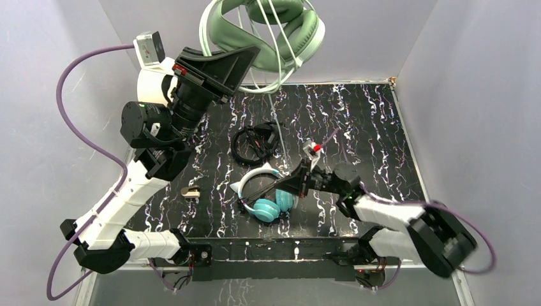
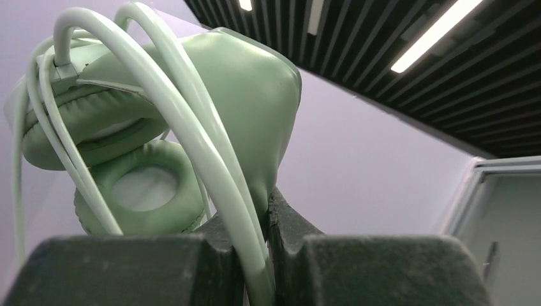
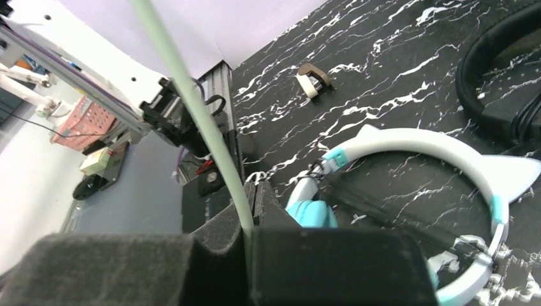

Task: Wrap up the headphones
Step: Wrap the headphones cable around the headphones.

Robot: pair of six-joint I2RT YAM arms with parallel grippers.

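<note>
My left gripper (image 1: pixel 250 54) pinches the raised headset (image 1: pixel 284 29) above the table's (image 1: pixel 383 140) back edge. Mid-table lies a second headset (image 1: pixel 255 143), with the cat-ear headset (image 1: pixel 265 194) before it and a clip (image 1: pixel 190 190) to the left. My right gripper (image 1: pixel 295 185), just right, pinches the cable (image 3: pixel 191 108).

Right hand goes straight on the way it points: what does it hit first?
Probably the left arm's base or the left wall; the teal over-ear headset with the white cat-ear band lies below the path of the right hand, which pinches the pale green cable. Depth is unclear.

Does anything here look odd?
The green headphones hang in mid-air, pinched by the left gripper, their cable running down to the right gripper. A small tan piece lies loose on the table.
</note>
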